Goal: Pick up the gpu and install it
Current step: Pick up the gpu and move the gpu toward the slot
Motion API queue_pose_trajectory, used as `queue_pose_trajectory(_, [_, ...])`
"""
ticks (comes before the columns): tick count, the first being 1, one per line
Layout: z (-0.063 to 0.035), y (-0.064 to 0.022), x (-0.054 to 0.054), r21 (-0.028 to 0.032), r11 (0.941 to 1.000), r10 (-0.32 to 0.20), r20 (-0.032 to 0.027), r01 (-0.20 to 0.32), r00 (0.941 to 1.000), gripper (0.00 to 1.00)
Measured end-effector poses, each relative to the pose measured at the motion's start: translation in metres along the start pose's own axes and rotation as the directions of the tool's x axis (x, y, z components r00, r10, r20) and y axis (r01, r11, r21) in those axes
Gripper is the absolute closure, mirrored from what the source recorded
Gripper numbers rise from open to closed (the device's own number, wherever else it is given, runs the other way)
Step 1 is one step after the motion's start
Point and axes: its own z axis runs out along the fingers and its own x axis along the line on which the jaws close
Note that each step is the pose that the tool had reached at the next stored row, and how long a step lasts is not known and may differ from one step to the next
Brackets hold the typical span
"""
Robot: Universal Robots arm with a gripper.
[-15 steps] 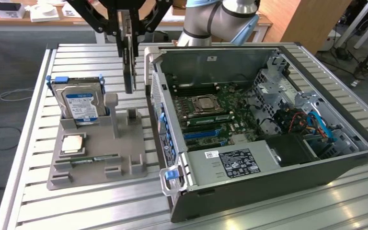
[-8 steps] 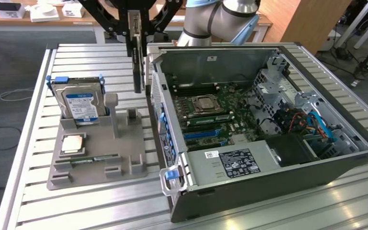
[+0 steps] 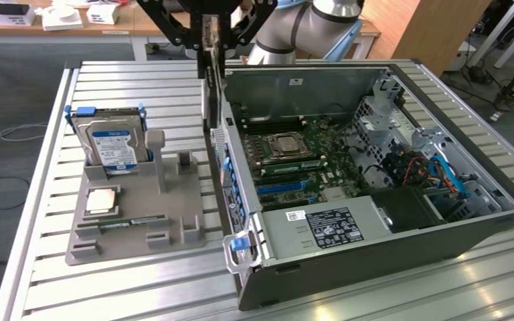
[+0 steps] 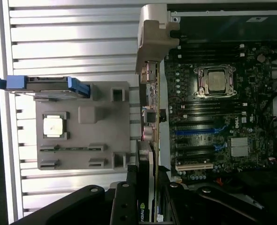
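Low in the exterior view stands the open computer case (image 3: 347, 267). At mid-frame are its motherboard's blue PCIe slots (image 3: 284, 188). Further back, at upper centre, the gpu (image 3: 209, 87) hangs on edge over the case wall on the exterior view's left, clamped between the jaws of the gripper (image 3: 209, 40). As I judge it, doing this well means keeping the card plumb, its bracket toward the rear openings and its connector edge square over a slot.
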Motion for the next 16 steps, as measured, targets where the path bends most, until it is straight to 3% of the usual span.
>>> queue_pose_trajectory(11, [0.0019, 0.0039, -0.043, -0.0002, 1.0000, 0.000, -0.0001, 0.000, 1.0000, 0.73])
queue_pose_trajectory(16, [0.0031, 0.0062, -0.071, -0.0005, 1.0000, 0.000, -0.0001, 0.000, 1.0000, 0.73])
